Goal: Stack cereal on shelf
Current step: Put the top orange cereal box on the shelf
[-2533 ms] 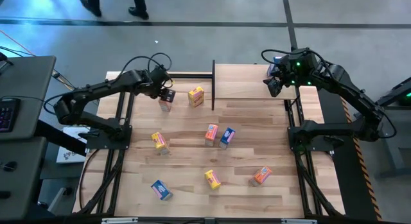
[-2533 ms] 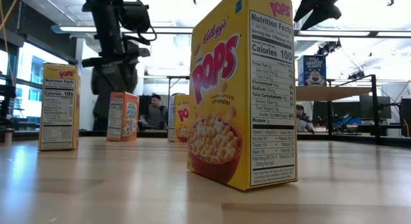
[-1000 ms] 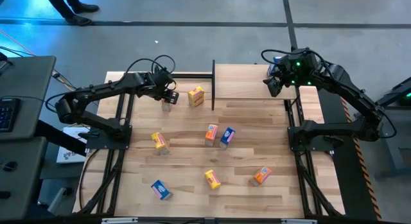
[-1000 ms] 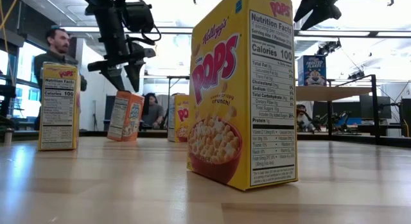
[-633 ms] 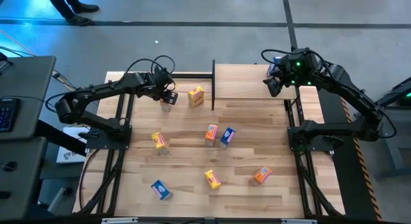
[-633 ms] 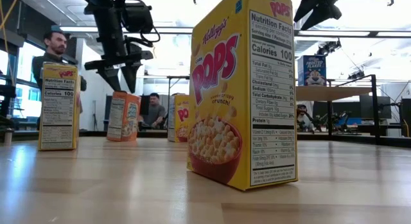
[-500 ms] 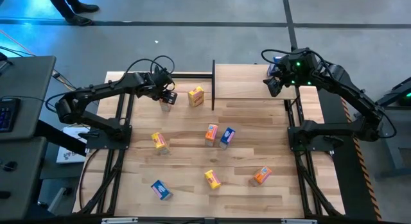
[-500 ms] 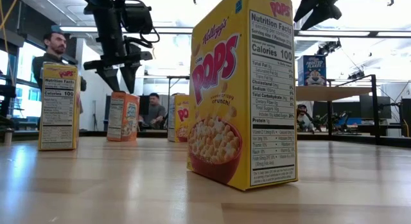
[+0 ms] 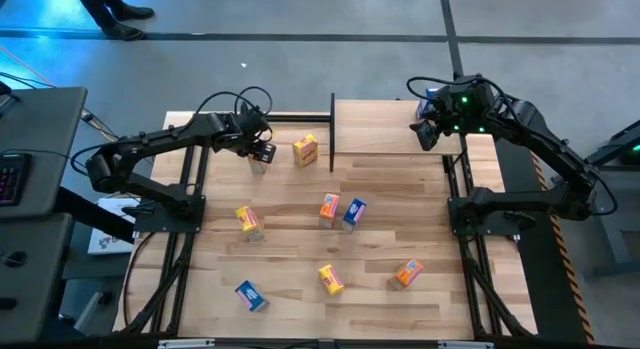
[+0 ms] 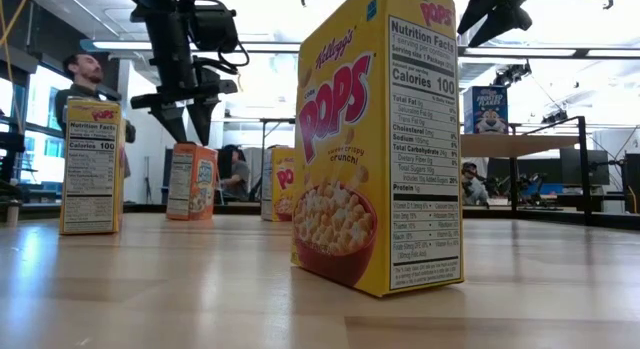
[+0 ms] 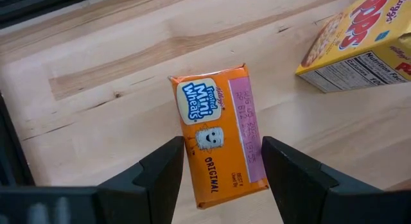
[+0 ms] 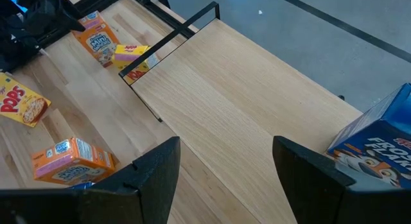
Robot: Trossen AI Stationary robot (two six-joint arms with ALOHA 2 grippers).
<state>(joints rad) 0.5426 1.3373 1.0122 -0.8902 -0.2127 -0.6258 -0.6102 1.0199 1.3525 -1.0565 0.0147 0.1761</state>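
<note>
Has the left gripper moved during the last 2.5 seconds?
No. The left gripper has stayed still above the orange cereal box, judged against the yellow cereal box.

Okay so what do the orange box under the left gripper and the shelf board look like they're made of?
The orange box looks like thin printed cardboard with a slight sheen: crisp folded edges and a printed front. The shelf looks like pale, matte, unpainted wood: fine straight grain runs along it, on a thin black frame that is probably metal. The left gripper hangs open above the box.
</note>
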